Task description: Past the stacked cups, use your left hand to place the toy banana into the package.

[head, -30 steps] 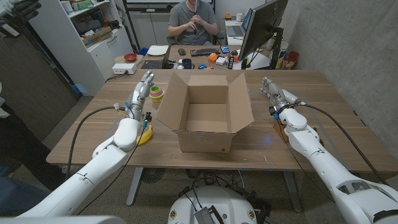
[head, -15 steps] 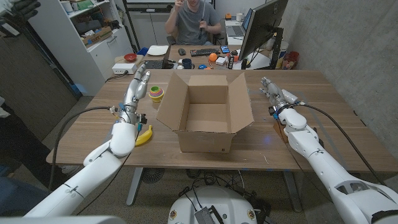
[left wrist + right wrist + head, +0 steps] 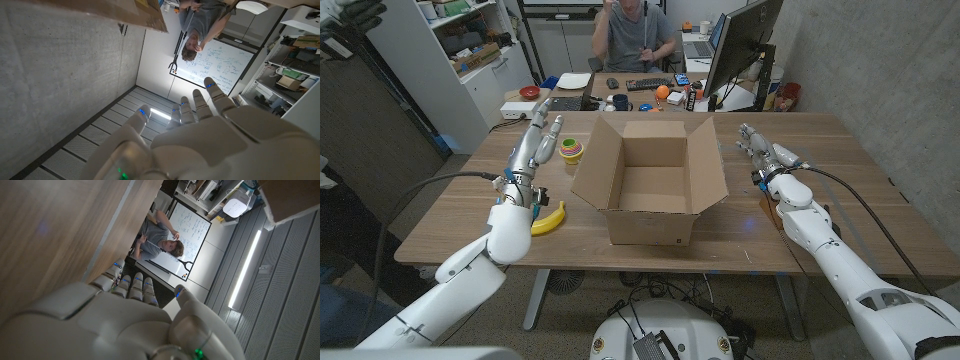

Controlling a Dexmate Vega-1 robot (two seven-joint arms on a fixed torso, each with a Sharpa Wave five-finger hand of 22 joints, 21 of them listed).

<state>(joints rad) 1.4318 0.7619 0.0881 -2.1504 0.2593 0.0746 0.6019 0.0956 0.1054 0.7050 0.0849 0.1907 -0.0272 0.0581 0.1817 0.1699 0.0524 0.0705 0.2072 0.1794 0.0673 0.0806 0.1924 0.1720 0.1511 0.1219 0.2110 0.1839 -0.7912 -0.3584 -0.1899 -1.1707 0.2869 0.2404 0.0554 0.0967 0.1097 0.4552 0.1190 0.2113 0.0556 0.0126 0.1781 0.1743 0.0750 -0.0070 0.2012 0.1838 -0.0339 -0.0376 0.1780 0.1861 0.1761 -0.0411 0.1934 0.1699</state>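
Head view first: one open cardboard box [image 3: 650, 180] sits mid-table [image 3: 800, 240], all flaps up. One toy banana [image 3: 549, 218] lies on the wood at about 9 o'clock from the box, just beside the left forearm (nothing is touching it as far as I can see). One stack of cups [image 3: 571, 150] stands at roughly 10 o'clock from the box. The left hand [image 3: 542, 133] is raised above the table with fingers spread wide, holding nothing, right next to the cups. The right hand [image 3: 756, 141] is at 3 o'clock from the box, fingers loosely apart, empty too. One person [image 3: 630, 30] sits at a desk behind.

Left wrist view: left hand [image 3: 200, 125] fingers stretched out and apart, a box flap edge [image 3: 135, 10] beyond them.

Right wrist view: right hand [image 3: 125, 305] fingers extended side by side, table [image 3: 55, 225] alongside.
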